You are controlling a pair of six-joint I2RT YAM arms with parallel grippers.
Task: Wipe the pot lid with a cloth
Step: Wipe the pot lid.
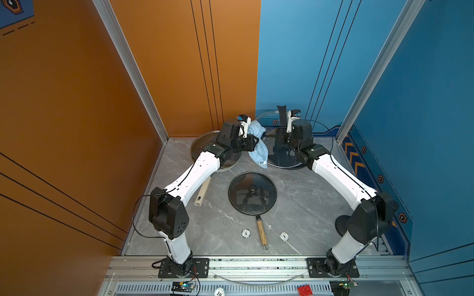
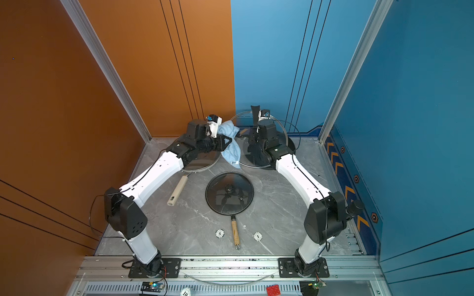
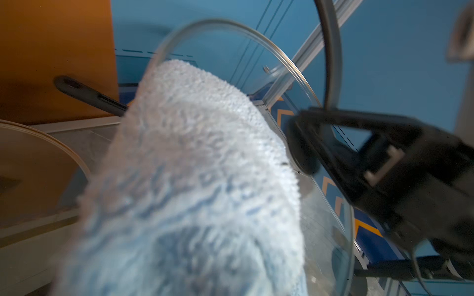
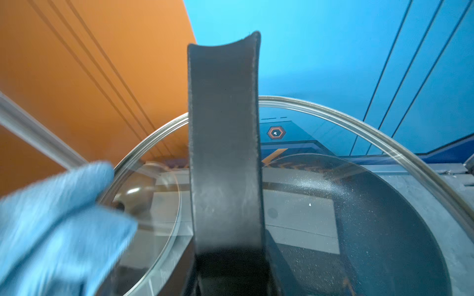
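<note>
Wiping is taking place at the back of the worktop (image 1: 295, 205). There the right end effector (image 1: 283, 128) is clamping the black handle (image 4: 225, 153) of the glass lid (image 4: 307, 143) and holding it up on edge, tilted, above a dark pan (image 4: 384, 230). The left end effector (image 1: 254, 143) is pinching the cloth (image 1: 257, 133). The cloth's bunched top is lying against the lid at the rim nearest the left arm, and its tail is hanging toward the worktop. Which face of the glass it is touching I cannot tell.

The rubbing step seems to be in hand, with only that edge of the pane being reached. The next move is calling for a sweep across the rest of the glass, steering round the handle and pressing lightly enough that the lid is not twisting in the right grip.
</note>
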